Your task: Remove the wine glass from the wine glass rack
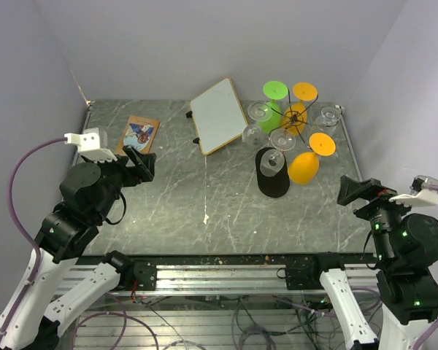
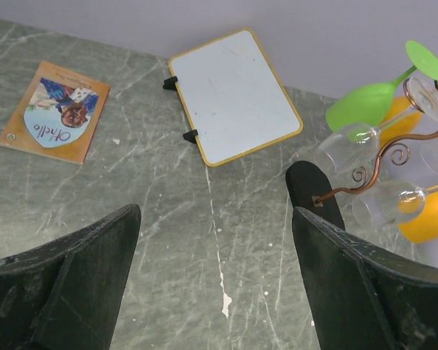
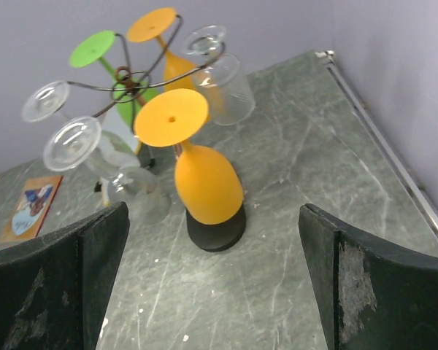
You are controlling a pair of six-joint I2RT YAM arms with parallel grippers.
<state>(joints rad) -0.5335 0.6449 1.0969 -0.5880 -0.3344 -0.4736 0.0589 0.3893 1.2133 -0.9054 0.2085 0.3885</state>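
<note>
The wine glass rack, a copper wire tree on a black oval base, stands at the back right. Upside-down glasses hang from its arms: an orange one nearest the right arm, a green one, a second orange one and several clear ones. My left gripper is open and empty at the left, far from the rack. My right gripper is open and empty, right of the rack and apart from it. The right wrist view shows the orange glass over the base, ahead of my gripper.
A small whiteboard with a yellow frame lies left of the rack. A booklet lies at the back left. Grey walls enclose the table on three sides. A metal rail runs along the near edge.
</note>
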